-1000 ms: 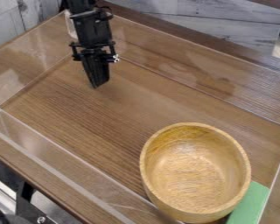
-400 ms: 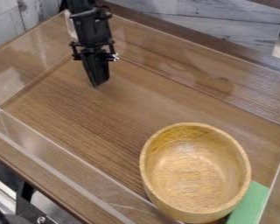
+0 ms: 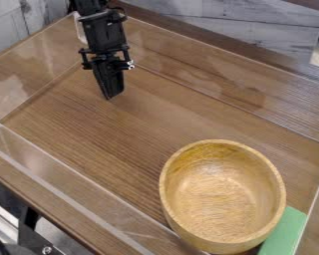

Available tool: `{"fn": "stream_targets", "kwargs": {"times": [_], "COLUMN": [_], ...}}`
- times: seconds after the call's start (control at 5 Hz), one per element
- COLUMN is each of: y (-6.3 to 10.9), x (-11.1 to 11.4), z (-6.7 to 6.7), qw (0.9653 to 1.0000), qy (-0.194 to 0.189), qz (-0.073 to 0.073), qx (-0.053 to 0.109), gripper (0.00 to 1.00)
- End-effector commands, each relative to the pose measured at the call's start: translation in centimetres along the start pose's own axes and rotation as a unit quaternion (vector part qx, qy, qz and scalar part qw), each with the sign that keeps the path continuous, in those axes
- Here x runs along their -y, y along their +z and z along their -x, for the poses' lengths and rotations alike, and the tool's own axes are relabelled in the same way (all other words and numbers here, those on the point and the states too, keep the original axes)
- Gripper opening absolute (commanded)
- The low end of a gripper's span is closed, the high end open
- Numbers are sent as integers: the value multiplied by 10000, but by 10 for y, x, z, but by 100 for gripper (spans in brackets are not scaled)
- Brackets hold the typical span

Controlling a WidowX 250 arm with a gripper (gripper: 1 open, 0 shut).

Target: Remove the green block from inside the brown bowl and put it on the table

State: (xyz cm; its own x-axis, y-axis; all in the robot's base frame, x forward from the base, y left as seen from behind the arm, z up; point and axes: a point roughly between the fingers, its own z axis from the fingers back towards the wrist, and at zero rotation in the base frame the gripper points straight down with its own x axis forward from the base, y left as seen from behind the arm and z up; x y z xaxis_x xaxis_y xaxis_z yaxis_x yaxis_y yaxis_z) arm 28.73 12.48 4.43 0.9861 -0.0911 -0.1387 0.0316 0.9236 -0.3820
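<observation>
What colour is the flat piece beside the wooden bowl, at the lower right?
Green; the flat piece shows beside the brown bowl in the camera view.

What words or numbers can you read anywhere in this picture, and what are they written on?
None: no readable words, numbers or signs show anywhere.
The wooden bowl shows only grain.
The table shows only wood pattern.
The black gripper carries no label that can be made out.
The green patch at the bowl's lower right is plain.

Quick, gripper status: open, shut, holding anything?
Gripper: shut, nothing visibly held, tips down near the table, far from the brown bowl.
</observation>
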Motion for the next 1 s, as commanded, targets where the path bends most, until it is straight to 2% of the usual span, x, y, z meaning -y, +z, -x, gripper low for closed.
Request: {"fn": "stream_targets", "kwargs": {"times": [0.0, 0.8], "y": [17, 14], "x": [-1, 2], "z": [-7, -11], "qw": [9996, 9999], "qy": [-56, -102], "qz": [-138, -78], "qx": [240, 109], "gripper": [0, 0]}}
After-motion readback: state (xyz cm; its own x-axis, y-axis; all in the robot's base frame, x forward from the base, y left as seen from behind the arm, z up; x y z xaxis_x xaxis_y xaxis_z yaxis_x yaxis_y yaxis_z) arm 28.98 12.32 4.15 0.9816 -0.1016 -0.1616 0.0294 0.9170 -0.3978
